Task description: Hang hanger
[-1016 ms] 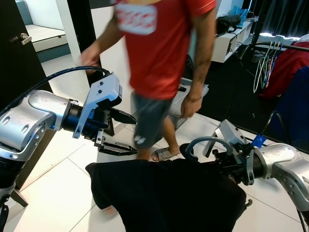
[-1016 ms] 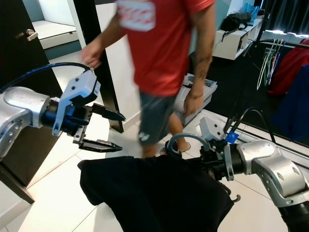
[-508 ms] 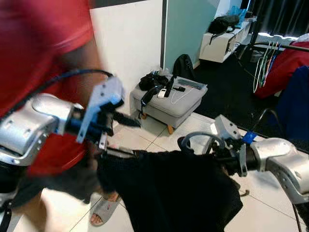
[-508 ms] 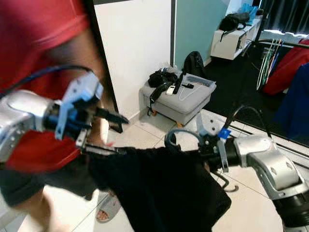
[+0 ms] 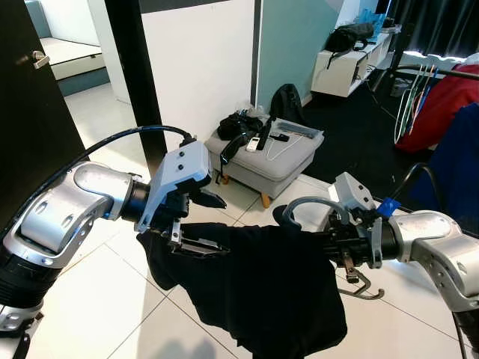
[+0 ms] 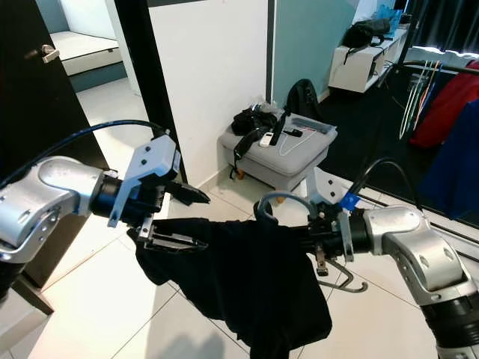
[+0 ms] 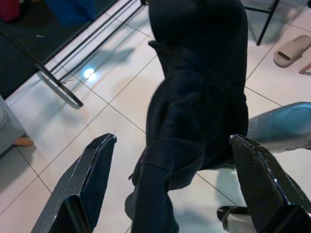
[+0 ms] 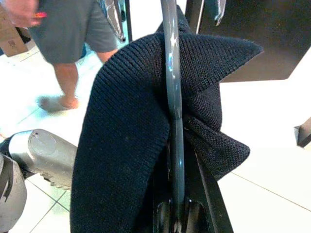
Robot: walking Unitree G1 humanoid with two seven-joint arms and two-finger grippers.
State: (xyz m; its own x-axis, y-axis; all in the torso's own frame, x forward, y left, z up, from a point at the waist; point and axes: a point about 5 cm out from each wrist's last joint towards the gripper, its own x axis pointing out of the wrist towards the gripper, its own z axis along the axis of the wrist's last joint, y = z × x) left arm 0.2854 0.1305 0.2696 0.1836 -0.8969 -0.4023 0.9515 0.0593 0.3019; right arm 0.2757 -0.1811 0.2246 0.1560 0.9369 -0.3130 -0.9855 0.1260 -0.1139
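Observation:
A black knit garment [image 5: 262, 292] hangs on a grey hanger [image 5: 303, 209] held out in front of me. My right gripper [image 5: 338, 243] is shut on the hanger near its neck, and the metal hook [image 5: 361, 288] dangles below it. In the right wrist view the hanger bar [image 8: 172, 97] runs straight out from the closed fingers with the knit [image 8: 126, 136] folded over it. My left gripper [image 5: 224, 226] is open at the garment's left shoulder, lower finger against the cloth. In the left wrist view its fingers [image 7: 97, 170] stand wide apart with the garment [image 7: 194, 111] between them.
A grey ottoman [image 5: 284, 164] piled with bags and a remote stands ahead by the white wall. A black door [image 5: 30, 97] is on the left. A clothes rack [image 5: 441, 75] with a red garment is at the far right. A person's legs [image 8: 73, 29] appear behind.
The person who stood in front of me has left the head views. The garment still hangs from the hanger, and my left gripper sits closer to its shoulder.

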